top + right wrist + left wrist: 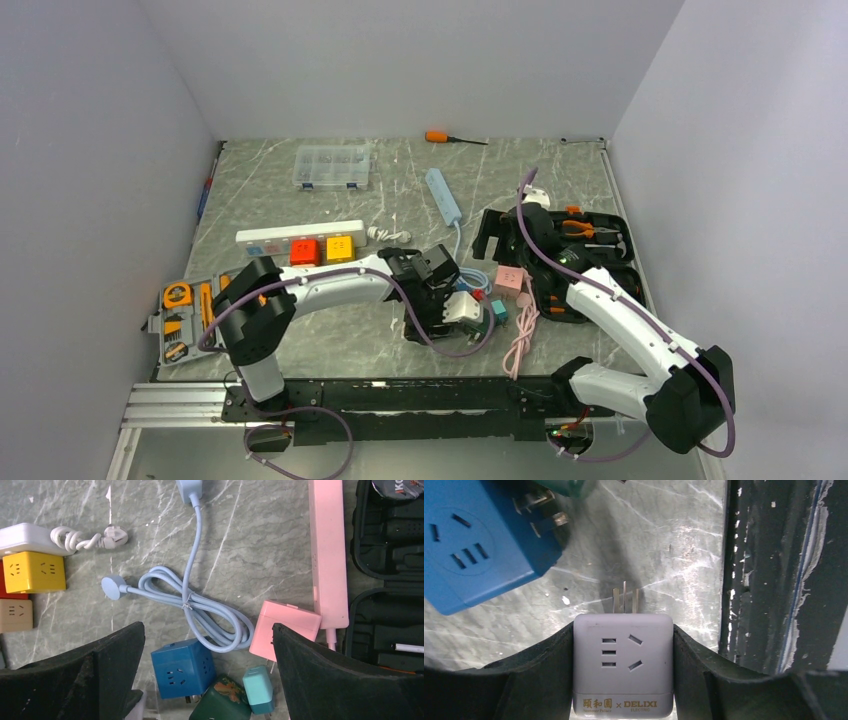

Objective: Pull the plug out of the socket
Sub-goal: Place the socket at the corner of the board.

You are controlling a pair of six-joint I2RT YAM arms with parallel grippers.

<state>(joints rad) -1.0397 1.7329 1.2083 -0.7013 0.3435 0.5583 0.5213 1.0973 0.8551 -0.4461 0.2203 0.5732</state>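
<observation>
Left fingers (541,662) pinch the white plug (623,665), prongs (625,600) bare above the desk (664,545), apart from the blue socket cube (479,545); prongs show only at the left wrist, not from the top. Right fingers (105,670) spread wide above that cube

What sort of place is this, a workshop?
Likely a lab test bench: white walls box in a marbled table, two robot arms are bolted at its near edge, and power strips and tool cases lie about.

plug (623,665): white square adapter, gold lettering, clamped between the left gripper (623,627) fingers, bare prongs pointing away from it
socket (479,545): blue cube, ahead-left of that gripper, tilted, apart from plug
</observation>
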